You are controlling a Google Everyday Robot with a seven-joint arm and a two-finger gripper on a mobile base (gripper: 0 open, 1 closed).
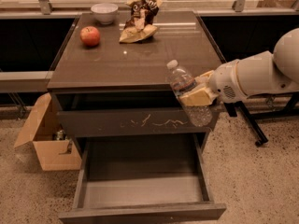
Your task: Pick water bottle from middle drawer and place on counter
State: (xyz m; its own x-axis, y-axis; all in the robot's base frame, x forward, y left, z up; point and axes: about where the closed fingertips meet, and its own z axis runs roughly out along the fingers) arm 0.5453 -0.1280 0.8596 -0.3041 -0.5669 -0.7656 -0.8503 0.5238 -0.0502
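The wide, shallow dark grey-brown middle drawer (140, 191) stands open, its matte floor bare. Above its right side the robot's pale two-finger gripper (195, 97) is clamped round the small clear plastic water bottle (181, 81), tilted with its white cap up, at the front right edge of the glossy dark grey-brown counter (140, 62). The carry looks under way: next, the bottle likely needs lifting over the thin edge onto a bare patch, short of the round red apple (90, 35), crumpled brown bag (139, 18) and white bowl (104, 12).
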